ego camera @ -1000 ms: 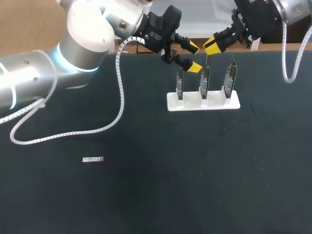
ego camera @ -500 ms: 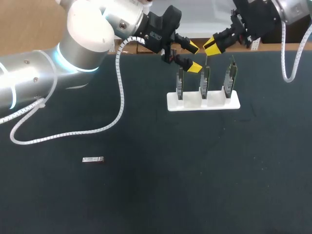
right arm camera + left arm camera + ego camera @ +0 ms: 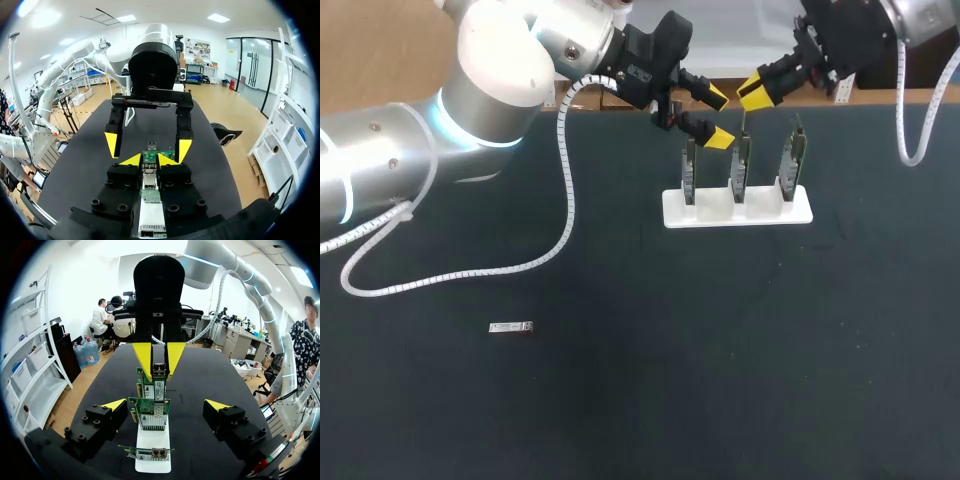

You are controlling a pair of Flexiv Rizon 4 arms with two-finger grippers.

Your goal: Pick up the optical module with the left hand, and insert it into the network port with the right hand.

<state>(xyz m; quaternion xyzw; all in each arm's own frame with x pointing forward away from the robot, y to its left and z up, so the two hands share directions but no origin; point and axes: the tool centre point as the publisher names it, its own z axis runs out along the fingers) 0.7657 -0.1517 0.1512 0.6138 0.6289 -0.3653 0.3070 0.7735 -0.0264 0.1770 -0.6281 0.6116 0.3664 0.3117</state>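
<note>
Tabletop of black matting fills most of the head view. My left arm, thick and silver with a white coiled cable trailing from it, reaches in to the far edge. Its left gripper hangs over the near end of the card row, fingers spread wide with nothing between them. My right arm comes in at the far corner. The right gripper faces the left one from above the cards, its yellow tips drawn close with the optical module between them. Under both stands a white stand holding three upright network cards. Well apart from it all, a small pale piece lies flat on the mat, untouched.
</note>
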